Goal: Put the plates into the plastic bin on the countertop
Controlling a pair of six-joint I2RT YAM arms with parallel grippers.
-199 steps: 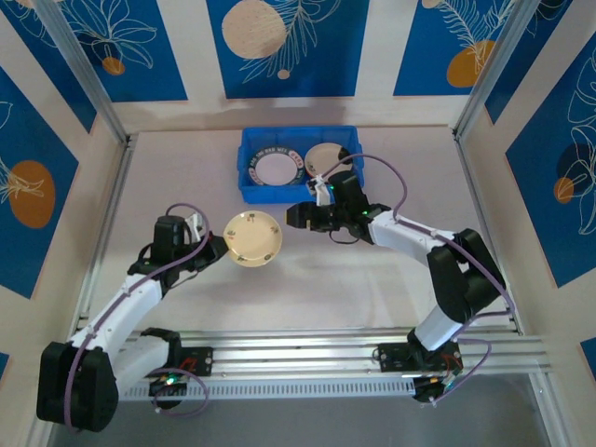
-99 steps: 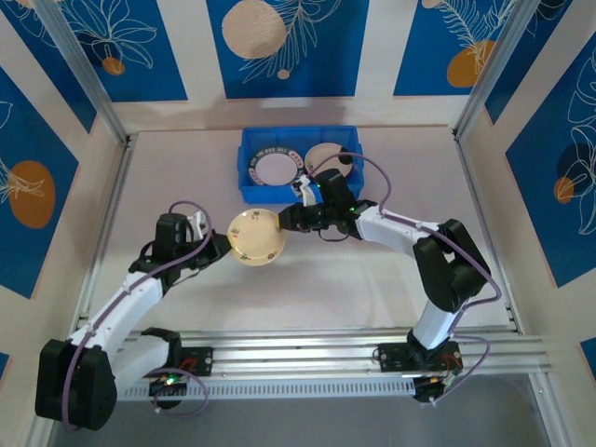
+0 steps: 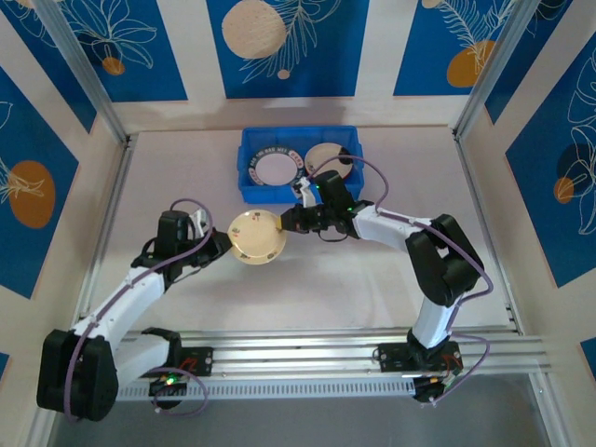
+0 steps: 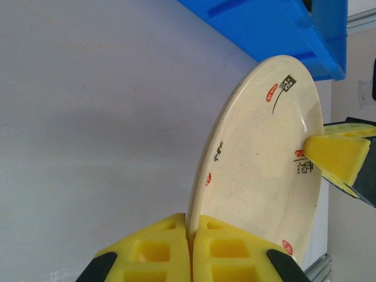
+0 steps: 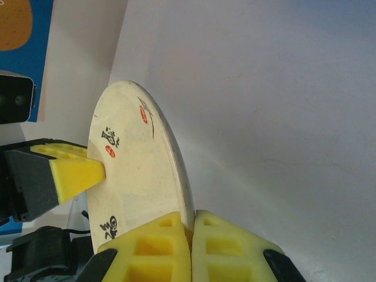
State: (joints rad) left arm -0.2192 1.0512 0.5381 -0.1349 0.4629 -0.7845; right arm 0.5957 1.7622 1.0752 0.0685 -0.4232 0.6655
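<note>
A cream plate (image 3: 255, 237) with small red and black marks hangs above the countertop (image 3: 307, 289), gripped at both sides. My left gripper (image 3: 223, 244) is shut on its left rim, and my right gripper (image 3: 285, 222) is shut on its right rim. In the left wrist view the cream plate (image 4: 264, 158) rises from my yellow fingers (image 4: 164, 252), with the other gripper's pad on its far edge. The right wrist view shows the same plate (image 5: 138, 176) pinched at its rim. The blue plastic bin (image 3: 300, 164) behind holds a dark-rimmed white plate (image 3: 276, 168) and a cream one (image 3: 326, 155).
Aluminium rails (image 3: 307, 352) run along the near edge and up both sides. Blue floral wall panels (image 3: 279, 47) stand behind the bin. The bin's blue wall (image 4: 276, 29) lies just beyond the held plate.
My right gripper has moved left to the plate's right rim and shut on it. The left gripper has kept its hold, and the plate has barely shifted.
</note>
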